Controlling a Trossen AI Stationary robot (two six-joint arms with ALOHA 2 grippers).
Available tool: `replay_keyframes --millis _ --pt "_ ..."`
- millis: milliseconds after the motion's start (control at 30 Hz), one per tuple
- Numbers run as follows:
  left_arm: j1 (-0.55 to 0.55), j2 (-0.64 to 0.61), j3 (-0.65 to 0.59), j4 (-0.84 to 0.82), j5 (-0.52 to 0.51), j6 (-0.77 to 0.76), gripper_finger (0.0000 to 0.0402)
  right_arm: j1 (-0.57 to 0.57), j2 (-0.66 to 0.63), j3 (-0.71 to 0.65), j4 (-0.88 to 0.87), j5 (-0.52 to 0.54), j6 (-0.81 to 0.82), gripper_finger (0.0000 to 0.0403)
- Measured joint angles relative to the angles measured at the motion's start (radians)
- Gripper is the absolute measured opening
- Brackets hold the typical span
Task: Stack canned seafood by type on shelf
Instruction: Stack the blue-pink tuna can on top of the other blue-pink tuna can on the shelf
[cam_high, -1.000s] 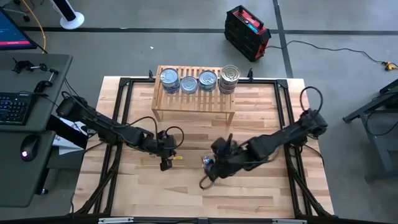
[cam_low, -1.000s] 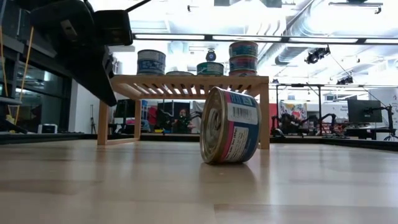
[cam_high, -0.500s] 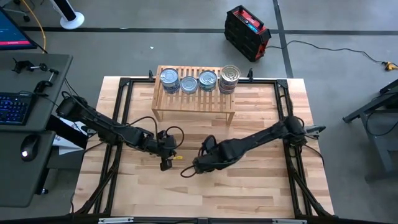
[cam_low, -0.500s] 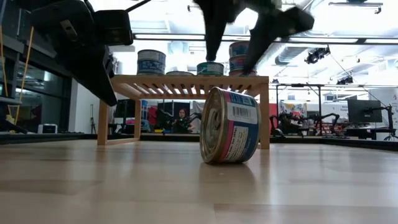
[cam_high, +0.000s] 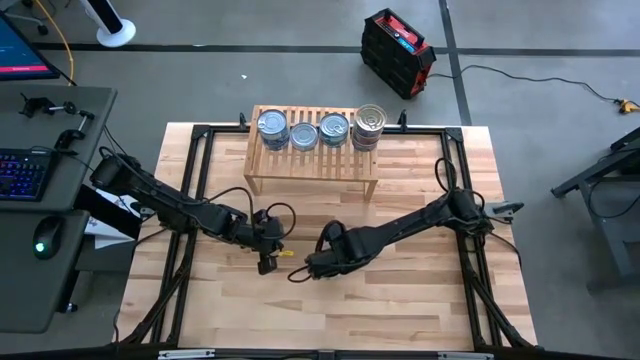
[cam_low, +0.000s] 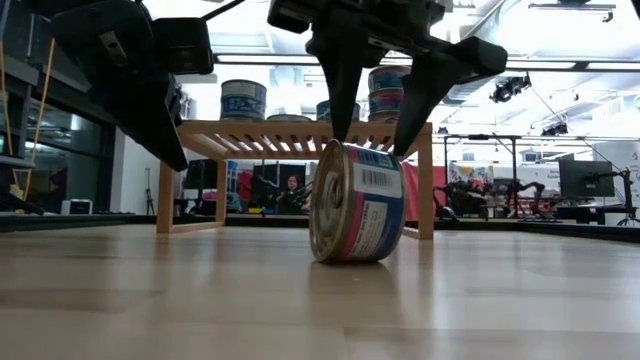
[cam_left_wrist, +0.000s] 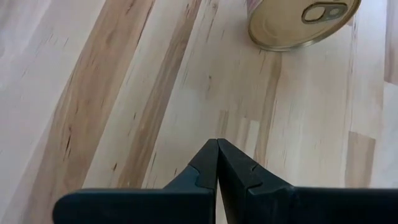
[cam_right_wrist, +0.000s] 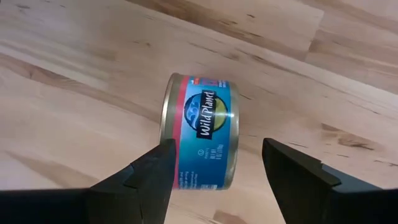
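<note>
High view: you see both arms reaching over the counter (cam_high: 420, 300), the left one from the left side, the right one from the right side, their tips near each other at the middle.
Right pincer (cam_low: 372, 150): its two fingers (cam_right_wrist: 152, 180) stand spread apart, one on each side of the loose can, and you can see a gap between the right finger and the tin, so nothing is gripped.
Loose can (cam_right_wrist: 200, 130): it lies on its rim on the counter near the middle, with the blue and pink label facing up toward the right wrist camera; in the low view it stands on edge just under the right pincer, lid side turned left.
Left pincer (cam_left_wrist: 217, 163): its fingers are pressed together with nothing between them; it hangs just left of the loose can, above bare planks.
Left wrist view: you catch the gold-toned lid with its pull tab (cam_left_wrist: 303, 22) ahead of the closed tips, apart from them.
Shelf (cam_high: 312, 160): it sits at the far side of the counter, centred.
Cans on the shelf: four positions in a row along its far edge; the rightmost stack (cam_high: 369, 126) is taller, three tins by the low view, the left can (cam_low: 243, 100) is also tall, and the two between sit lower.
Beyond the counter: a red and black case (cam_high: 397, 52) lies on the floor.
</note>
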Motion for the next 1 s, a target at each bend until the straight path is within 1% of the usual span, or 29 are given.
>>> replay_keyframes --millis 133,300,367,567,733,833,933,1000 --pt "0.0 0.0 0.0 0.0 0.0 0.001 0.0 0.005 -0.001 0.005 -0.002 0.005 -0.003 0.0229" --pt "0.0 0.0 0.0 0.0 0.0 -0.004 0.0 0.015 -0.006 0.067 0.006 0.06 0.002 0.0229" --pt "0.0 0.0 0.0 0.0 0.0 -0.006 0.0 0.016 -0.008 0.078 0.025 0.065 -0.001 0.0229" --pt "0.0 0.0 0.0 0.001 0.0 -0.006 0.0 0.018 -0.008 0.078 0.036 0.094 -0.155 0.0229" --pt "0.0 0.0 0.0 0.001 0.0 -0.01 0.0 0.012 -0.008 0.078 0.048 0.086 -0.19 0.023" --pt "0.0 0.0 0.0 0.001 0.0 -0.029 0.0 0.016 -0.008 0.067 0.044 0.09 -0.172 0.0243" --pt "-0.001 0.0 0.0 0.001 0.0 -0.036 0.0 0.018 -0.008 0.06 0.021 0.092 -0.136 0.0273" --pt "-0.001 0.0 0.0 0.001 0.0 -0.036 0.0 0.021 -0.008 0.053 0.017 0.125 -0.083 0.0295"
